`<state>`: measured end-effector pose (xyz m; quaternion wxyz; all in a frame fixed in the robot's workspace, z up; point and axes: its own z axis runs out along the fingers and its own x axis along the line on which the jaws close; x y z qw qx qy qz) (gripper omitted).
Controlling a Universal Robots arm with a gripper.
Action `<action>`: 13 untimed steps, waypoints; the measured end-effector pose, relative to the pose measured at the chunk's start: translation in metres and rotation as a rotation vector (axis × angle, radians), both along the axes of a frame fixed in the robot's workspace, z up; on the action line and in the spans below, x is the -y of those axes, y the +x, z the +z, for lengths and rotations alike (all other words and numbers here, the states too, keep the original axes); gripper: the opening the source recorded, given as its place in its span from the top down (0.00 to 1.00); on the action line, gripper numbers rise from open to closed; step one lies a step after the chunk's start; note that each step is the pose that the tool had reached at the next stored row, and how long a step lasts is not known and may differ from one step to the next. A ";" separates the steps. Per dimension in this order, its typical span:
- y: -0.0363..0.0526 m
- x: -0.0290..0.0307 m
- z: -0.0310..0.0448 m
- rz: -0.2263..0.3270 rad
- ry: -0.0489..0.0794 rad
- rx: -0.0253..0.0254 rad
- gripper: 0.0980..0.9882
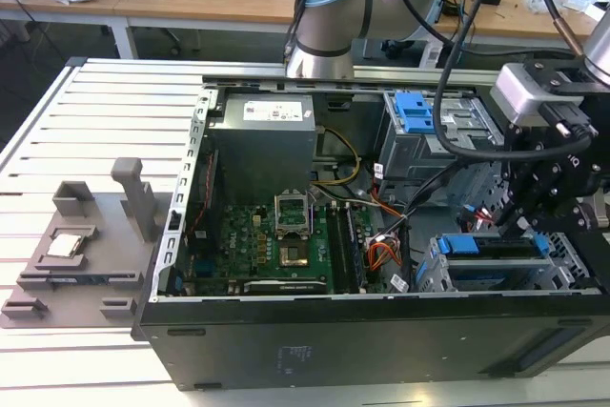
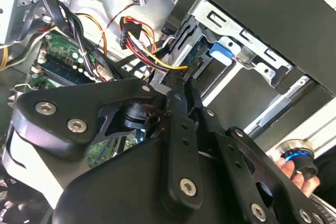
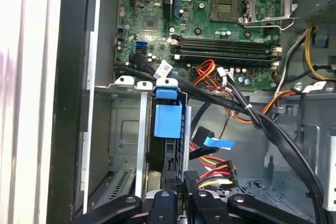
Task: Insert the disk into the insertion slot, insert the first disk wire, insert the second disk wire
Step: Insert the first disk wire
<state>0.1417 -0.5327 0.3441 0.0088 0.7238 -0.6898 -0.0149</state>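
Silver-grey hard drive in blue plastic carrier (image 3: 168, 123) already sits in grey perforated sheet-metal cage (image 3: 123, 129). Step in hand: 1st wire, prob. Black gripper (image 3: 182, 195) looks pinched on black plug of red/yellow wires (image 3: 192, 178) at drive end; next calls for plug squared w/ drive socket, gentle push

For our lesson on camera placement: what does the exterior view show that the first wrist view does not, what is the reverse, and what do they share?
The exterior view adds the grey fixture tray beside the case on the exterior view's left, and the arm's base joint.

The first wrist view adds the black connector with red and yellow wires close beside the disk.

Both show the disk's blue carrier sitting in the insertion slot, and the processor socket.
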 end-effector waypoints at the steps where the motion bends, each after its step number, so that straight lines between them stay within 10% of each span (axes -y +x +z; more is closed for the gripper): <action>1: 0.0000 0.0017 -0.0003 -0.002 0.009 0.0000 0.91; 13: 0.0011 0.0103 -0.0023 -0.025 0.019 0.0002 0.91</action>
